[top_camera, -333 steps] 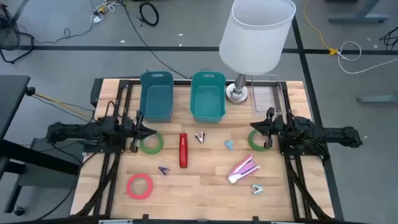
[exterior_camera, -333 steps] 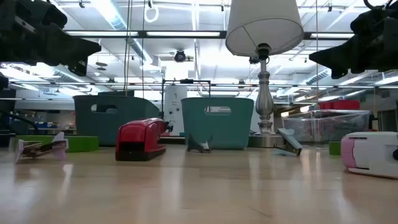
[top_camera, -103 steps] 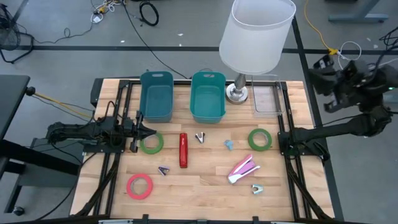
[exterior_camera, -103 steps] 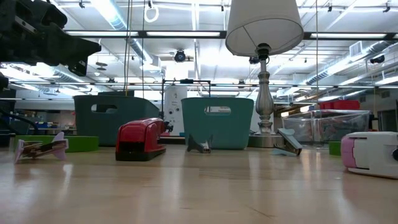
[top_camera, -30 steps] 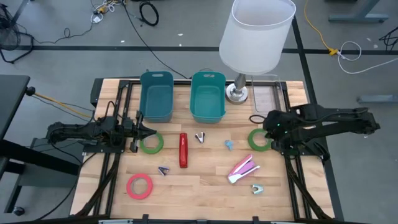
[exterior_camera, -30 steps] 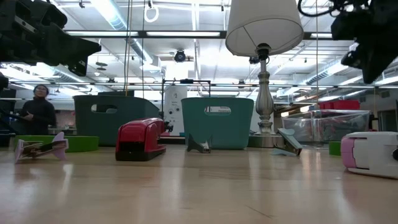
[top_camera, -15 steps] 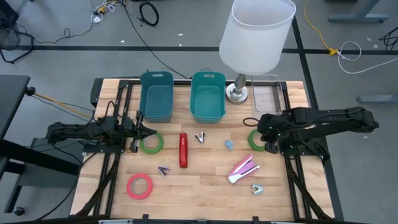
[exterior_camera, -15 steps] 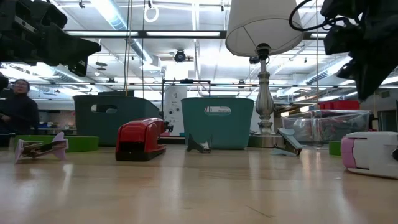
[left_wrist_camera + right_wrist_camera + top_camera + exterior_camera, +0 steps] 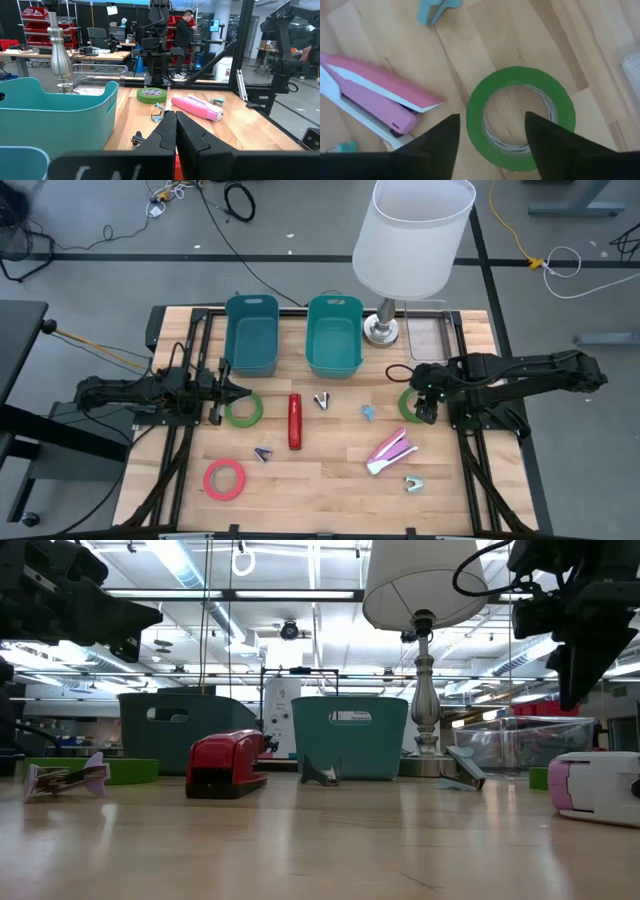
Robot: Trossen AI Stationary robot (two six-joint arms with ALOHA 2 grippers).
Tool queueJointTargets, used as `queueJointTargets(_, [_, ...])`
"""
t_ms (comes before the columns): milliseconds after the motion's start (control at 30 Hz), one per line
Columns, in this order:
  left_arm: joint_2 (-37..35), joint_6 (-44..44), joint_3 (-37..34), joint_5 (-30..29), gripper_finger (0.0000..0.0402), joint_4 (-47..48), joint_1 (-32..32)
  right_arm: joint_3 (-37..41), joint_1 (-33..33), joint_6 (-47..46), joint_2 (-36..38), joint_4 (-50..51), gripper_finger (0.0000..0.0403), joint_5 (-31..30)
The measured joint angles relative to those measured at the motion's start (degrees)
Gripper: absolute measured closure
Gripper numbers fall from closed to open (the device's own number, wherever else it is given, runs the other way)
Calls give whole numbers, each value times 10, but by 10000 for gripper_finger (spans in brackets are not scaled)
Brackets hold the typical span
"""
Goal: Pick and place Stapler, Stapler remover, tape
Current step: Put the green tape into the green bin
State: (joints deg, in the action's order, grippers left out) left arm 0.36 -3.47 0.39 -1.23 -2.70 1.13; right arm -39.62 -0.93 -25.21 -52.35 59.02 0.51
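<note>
An open robotics lab; shelving of red parts bins (image 9: 37, 14), work benches (image 9: 30, 52) with office chairs (image 9: 96, 36), loose floor cables (image 9: 240, 200), and ceiling strip lights (image 9: 185, 560) surround the wooden desk (image 9: 330, 470).

The table (image 9: 330, 470) is pale wooden planking with a smooth, slightly glossy finish that mirrors the ceiling lights in the low view. Both bins (image 9: 333, 335) look like matt teal plastic. The red stapler (image 9: 226, 762) is glossy plastic, the pink stapler (image 9: 375, 97) smooth and satiny. The green tape (image 9: 521, 118) looks matt, papery. The lamp base (image 9: 59, 55) is polished metal, its shade (image 9: 412, 235) white cloth. The tray (image 9: 430, 338) is clear plastic.
</note>
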Motion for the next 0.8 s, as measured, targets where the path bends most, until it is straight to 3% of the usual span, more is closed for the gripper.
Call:
queueJointTargets(233, [0, 0, 0, 0, 399, 0, 0, 0, 0, -54, -27, -9, 151, 0])
queueJointTargets(800, [0, 0, 0, 0, 399, 0, 0, 0, 0, -112, -154, -53, 168, -16])
